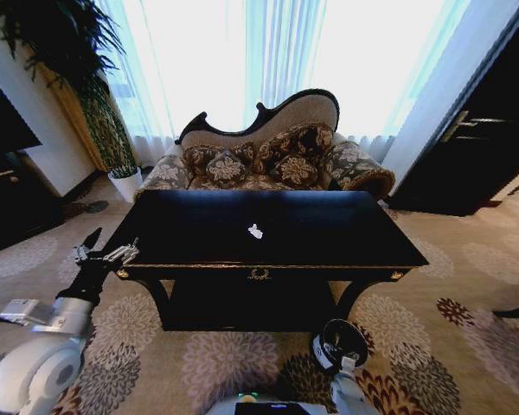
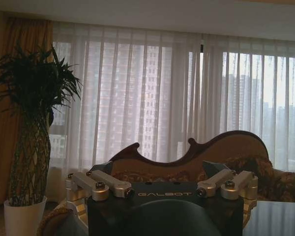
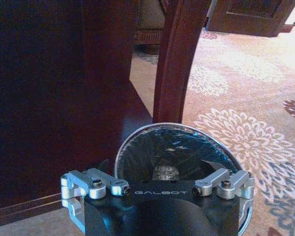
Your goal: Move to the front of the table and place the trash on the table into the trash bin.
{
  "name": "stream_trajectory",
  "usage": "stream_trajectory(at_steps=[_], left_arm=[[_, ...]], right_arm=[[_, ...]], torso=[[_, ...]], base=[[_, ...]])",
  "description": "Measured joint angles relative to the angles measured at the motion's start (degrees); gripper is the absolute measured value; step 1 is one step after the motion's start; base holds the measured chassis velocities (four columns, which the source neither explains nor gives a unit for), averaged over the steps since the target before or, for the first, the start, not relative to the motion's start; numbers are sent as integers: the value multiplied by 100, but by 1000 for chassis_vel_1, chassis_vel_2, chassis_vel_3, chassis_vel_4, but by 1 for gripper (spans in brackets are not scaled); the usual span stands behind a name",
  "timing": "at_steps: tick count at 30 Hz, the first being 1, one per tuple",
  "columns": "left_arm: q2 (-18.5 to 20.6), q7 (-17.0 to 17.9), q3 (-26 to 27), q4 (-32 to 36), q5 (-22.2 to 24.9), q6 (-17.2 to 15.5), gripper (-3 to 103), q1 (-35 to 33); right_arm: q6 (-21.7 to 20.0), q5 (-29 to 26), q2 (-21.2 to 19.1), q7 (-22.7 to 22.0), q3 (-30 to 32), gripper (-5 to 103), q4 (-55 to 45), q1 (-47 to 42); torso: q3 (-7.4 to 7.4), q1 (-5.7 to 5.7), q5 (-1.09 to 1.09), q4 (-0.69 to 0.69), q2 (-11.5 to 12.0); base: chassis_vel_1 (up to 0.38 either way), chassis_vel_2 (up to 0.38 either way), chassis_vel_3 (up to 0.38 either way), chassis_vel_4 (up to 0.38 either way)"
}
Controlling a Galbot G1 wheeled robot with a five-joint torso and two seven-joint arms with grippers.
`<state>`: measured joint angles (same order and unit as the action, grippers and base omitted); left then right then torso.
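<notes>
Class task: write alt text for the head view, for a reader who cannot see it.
A white tissue wad lies on the glossy black table. The left hand hangs open by the table's left corner; the right hand hovers above the trash bin below.

Glossy black wood, patterned cloth, brushed metal.

Table (image 1: 329,233): black wood, high-gloss top w/ window glare, gold-look trim & emblem on front edge; leg looks smooth, polished reddish-brown in right wrist view. Tissue wad (image 1: 255,231): white, crumpled paper. Trash bin (image 3: 179,152): lined w/ shiny, wrinkled black plastic bag, pale rim. Left gripper (image 1: 104,252) & right gripper (image 3: 160,189): silvery matt metal finger links, dark matt body. Sofa (image 1: 268,160): floral woven cloth, dark glossy wood frame. Carpet (image 1: 450,320): matt pile, flower print. Curtains (image 2: 162,93): sheer white cloth. Plant pot (image 2: 23,216): smooth white, prob. ceramic or plastic.
</notes>
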<state>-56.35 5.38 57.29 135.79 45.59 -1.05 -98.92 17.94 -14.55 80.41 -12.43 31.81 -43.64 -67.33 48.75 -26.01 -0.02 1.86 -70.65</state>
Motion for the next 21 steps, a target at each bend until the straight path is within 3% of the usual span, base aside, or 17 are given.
stream_trajectory(at_steps=[5, 10, 21], left_arm=[[0, 0, 0, 0, 0, 0, 100, 0], [0, 0, 0, 0, 0, 0, 100, 0], [0, 0, 0, 0, 0, 0, 100, 0]], right_arm=[[191, 36, 121, 15, 3, 100, -416, -355], [971, 438, 161, 27, 49, 100, -973, -943], [1792, 552, 137, 297, 134, 100, -1793, -1772]], torso=[[0, 0, 0, 0, 0], [0, 0, 0, 1, -1], [0, 1, 0, 0, -1]], base=[[0, 0, 0, 0], [0, 0, 0, 0], [0, 0, 0, 0]])
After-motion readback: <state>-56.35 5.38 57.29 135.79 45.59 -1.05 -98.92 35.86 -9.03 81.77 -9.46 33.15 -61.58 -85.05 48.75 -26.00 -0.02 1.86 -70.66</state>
